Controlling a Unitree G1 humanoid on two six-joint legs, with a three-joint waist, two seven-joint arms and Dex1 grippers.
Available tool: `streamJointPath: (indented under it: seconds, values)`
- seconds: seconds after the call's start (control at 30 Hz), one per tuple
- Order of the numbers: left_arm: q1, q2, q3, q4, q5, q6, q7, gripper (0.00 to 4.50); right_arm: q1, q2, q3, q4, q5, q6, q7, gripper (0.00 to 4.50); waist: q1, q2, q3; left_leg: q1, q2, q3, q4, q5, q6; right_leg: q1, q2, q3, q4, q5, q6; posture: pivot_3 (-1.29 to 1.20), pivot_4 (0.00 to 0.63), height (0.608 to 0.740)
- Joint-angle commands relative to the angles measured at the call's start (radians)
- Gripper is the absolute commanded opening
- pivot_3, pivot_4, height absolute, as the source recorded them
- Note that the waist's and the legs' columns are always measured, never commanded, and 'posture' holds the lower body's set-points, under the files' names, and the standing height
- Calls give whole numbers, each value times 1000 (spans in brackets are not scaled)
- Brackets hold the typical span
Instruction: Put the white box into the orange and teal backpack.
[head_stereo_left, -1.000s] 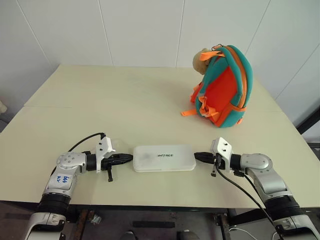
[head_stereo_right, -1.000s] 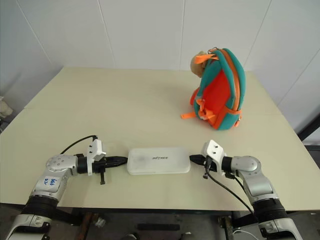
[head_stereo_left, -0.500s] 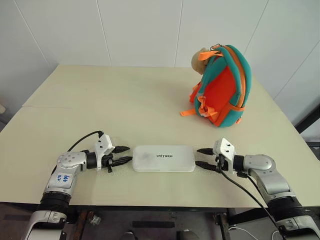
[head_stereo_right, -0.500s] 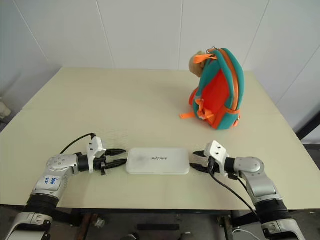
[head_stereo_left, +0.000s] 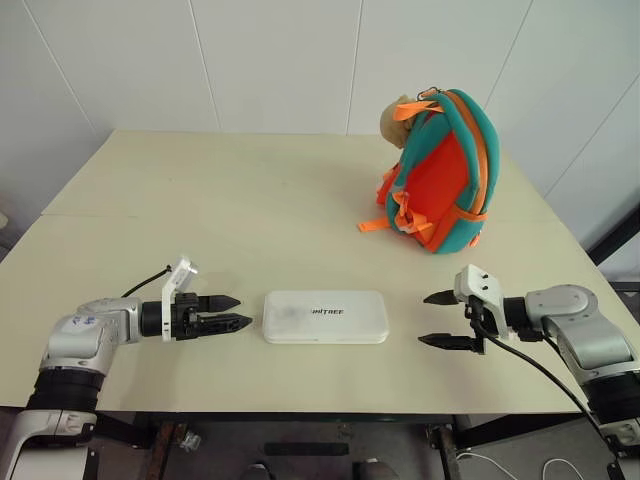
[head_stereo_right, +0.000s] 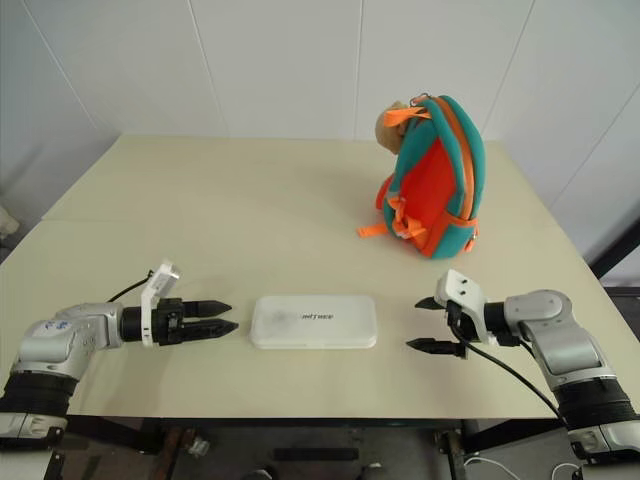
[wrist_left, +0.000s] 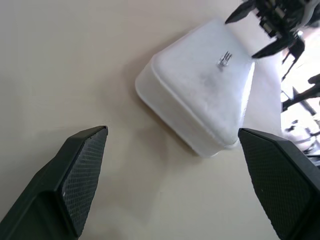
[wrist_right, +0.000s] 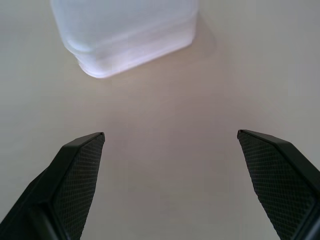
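Currently the white box (head_stereo_left: 326, 317) lies flat on the counter (head_stereo_left: 250, 210) between my claws. Left claw (head_stereo_left: 232, 311) and right claw (head_stereo_left: 436, 319) both stand released, clear of it.

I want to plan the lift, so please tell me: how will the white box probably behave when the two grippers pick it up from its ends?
The white box looks like a rigid case, so it should stay flat, not sag. Its smooth surface and rounded corners may slip between fingertips. Lying flat on the table, it seems unlikely to roll or tip.
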Motion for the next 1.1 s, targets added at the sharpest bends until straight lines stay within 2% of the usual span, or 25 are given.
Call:
streamJointPath:
  seconds: [0.03, 0.2, 0.4, 0.63, 0.77, 1.1]
  values:
    - [-39, -1, -27, 20, -58, 174, -23, 4462, -15, 16, 12, -34, 9, 29, 0, 4500, -4, 0, 0, 0, 0, 0, 0, 0, 0, 0, 0, 0, 0, 0, 0, 0, 150, 740]
    - [-67, -26, -32, 21, -88, 320, 22, 4462, -6, 26, 39, -73, 16, 67, 14, 4500, -13, 0, 0, -1, 0, 0, -1, 0, 0, -1, 0, 0, 0, -1, 0, 0, 150, 740]
    - [-64, -59, -46, -19, -109, 491, 114, 4462, -27, 89, 53, -112, 35, 120, -19, 4500, -14, 0, 0, 0, 0, -1, 0, 0, 0, 0, 0, 0, 1, -1, 0, 0, 150, 740]
    - [-74, -126, 20, -27, -163, 557, 173, 4462, -59, 164, 93, -125, 23, 131, -36, 4500, -13, 0, 0, 0, 0, -1, 1, 0, 0, 0, 0, 0, 1, -1, 1, 0, 150, 740]
    - [-70, -133, 25, -55, -190, 614, 188, 4462, -76, 187, 109, -126, 15, 124, -43, 4500, -13, 0, 0, -1, 0, -1, 1, 0, 0, 0, 0, 0, 1, -1, 1, 0, 150, 740]
    - [-121, -162, 74, 59, -223, 714, 246, 4462, -16, 144, 113, -121, -18, 60, -29, 4500, -12, 0, 0, -1, 0, -1, 1, 0, 0, 0, 0, 0, 1, -1, 1, 0, 150, 740]
